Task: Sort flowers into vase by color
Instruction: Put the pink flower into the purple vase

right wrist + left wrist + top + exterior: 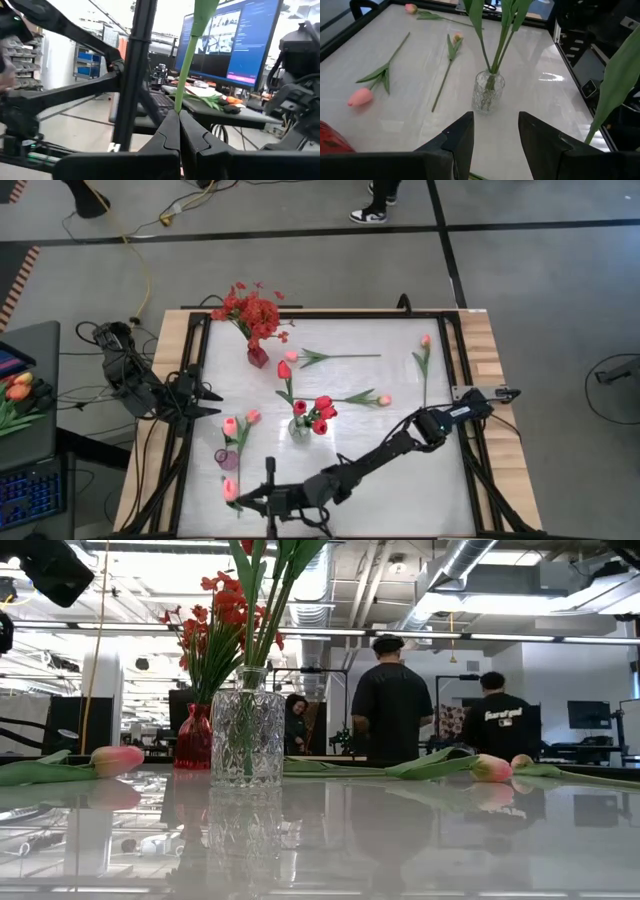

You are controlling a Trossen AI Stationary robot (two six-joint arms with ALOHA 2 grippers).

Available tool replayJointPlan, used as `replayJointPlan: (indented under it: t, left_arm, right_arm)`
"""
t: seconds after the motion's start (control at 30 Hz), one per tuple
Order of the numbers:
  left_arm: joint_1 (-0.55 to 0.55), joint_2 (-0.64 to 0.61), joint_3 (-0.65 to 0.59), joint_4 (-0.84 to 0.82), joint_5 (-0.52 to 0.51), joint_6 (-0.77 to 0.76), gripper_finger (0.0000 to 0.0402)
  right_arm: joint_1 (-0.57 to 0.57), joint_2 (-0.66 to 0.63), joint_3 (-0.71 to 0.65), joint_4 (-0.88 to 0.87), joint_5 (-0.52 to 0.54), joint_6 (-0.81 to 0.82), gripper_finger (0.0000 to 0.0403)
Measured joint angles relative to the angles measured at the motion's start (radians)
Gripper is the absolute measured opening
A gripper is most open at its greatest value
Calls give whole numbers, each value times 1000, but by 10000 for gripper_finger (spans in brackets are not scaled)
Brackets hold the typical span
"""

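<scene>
My right gripper (pixel 243 502) is at the near left corner, shut on a pink tulip (pixel 230 489). My left gripper (pixel 205 402) waits open at the table's left edge, facing the clear glass vase (pixel 488 90). That vase (pixel 299 428) holds red tulips (pixel 322 412). A small red vase (pixel 258 357) holds a red blossom spray (pixel 252 310). A pinkish vase (pixel 228 459) holds pink tulips (pixel 231 425). Four pink tulips lie loose on the table (pixel 291 356), (pixel 384 400), (pixel 425 340). My right gripper pinches the pink tulip's green stem (pixel 181 90) between its two fingertips (pixel 167 127). The fingers reach level from the table's right toward its left and lie across the stem. The stem rises upright above them; its lower end is hidden by the fingers.
A dark camera post (pixel 270 475) stands at the near edge beside my right gripper. Black frame rails (pixel 197 380) border the table. A side desk (pixel 20 395) at left holds more tulips. People (pixel 392 700) stand in the room beyond the far edge.
</scene>
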Motion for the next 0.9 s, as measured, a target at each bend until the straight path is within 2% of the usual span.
replayJointPlan:
  t: [0.4, 0.57, 0.9]
  left_arm:
    - [0, 0, 0, -1, -26, 0, 142]
    - [0, 0, 0, -1, -28, 2, 142]
    - [0, 0, 0, 0, -49, 13, 142]
  right_arm:
    - [-76, 0, 2, 2, -31, -11, 17]
    - [-106, 0, 1, 6, -79, -9, 17]
    - [-118, 0, 1, 26, -105, 12, 17]
